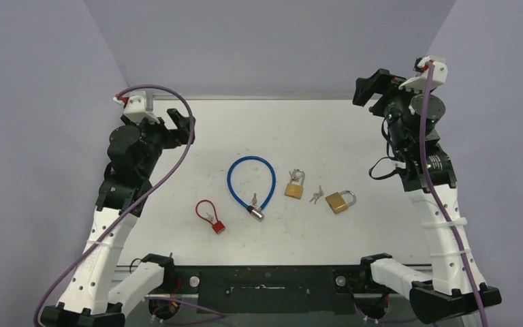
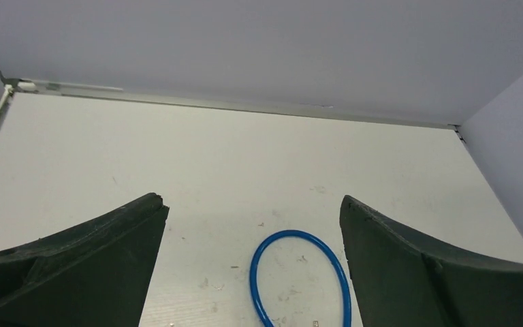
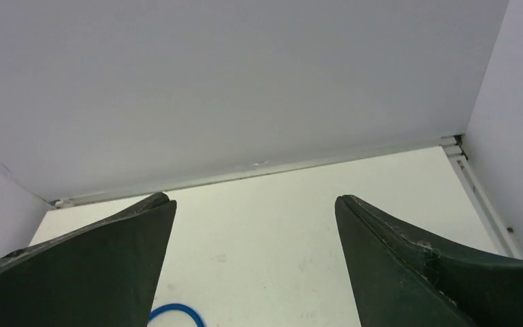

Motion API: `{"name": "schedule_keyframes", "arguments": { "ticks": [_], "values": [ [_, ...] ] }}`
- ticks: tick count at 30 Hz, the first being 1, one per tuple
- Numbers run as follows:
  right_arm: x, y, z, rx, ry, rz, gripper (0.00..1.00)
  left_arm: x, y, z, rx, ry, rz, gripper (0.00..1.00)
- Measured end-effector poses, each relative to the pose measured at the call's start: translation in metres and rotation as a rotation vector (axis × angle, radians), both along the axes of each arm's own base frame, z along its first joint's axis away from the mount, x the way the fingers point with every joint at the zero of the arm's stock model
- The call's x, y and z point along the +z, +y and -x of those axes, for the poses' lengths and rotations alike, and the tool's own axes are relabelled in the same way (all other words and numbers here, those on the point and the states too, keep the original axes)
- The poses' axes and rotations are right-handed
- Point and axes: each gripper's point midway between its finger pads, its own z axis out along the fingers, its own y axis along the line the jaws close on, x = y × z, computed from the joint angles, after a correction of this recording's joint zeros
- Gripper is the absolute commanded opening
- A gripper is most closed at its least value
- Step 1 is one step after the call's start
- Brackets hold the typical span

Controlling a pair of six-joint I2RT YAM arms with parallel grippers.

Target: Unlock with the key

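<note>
A brass padlock (image 1: 295, 187) and silver keys (image 1: 317, 195) are laid on a white desk (image 1: 354, 136). The left tool (image 1: 180, 122) and right tool (image 1: 368, 88) are spread wide.

top looks down; wrist views face forward, sharing blue cable (image 2: 296, 234).

A white table (image 1: 313, 129) stands enclosed by pale lilac walls (image 1: 265, 41).
</note>
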Motion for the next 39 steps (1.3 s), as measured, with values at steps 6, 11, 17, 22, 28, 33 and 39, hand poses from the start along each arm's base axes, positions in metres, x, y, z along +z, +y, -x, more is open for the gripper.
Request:
{"name": "schedule_keyframes", "arguments": {
  "ticks": [6,11,17,22,28,33,39],
  "values": [
    [-0.056,0.008,-0.006,0.03,0.163,0.002,0.91,-0.056,-0.012,0.0,-0.048,0.06,0.048,0.97],
    [-0.107,0.017,-0.009,0.069,0.307,-0.001,0.91,-0.133,-0.021,0.008,-0.071,0.22,0.073,0.97],
    [-0.18,0.037,-0.009,0.165,0.513,-0.002,0.87,-0.172,-0.022,0.014,-0.051,0.304,0.132,0.97],
    [-0.249,0.078,0.006,0.268,0.695,-0.008,0.79,-0.196,-0.013,0.017,0.02,0.35,0.136,0.97],
    [-0.309,0.138,0.031,0.349,0.862,0.031,0.54,-0.208,-0.015,0.022,0.016,0.409,0.137,0.97],
    [-0.355,0.144,0.032,0.298,0.981,0.036,0.37,-0.214,-0.026,0.025,-0.04,0.436,0.153,0.97],
    [-0.405,0.144,0.029,0.247,1.096,0.084,0.2,-0.218,-0.029,0.032,-0.06,0.428,0.182,0.95]
  ]
}}
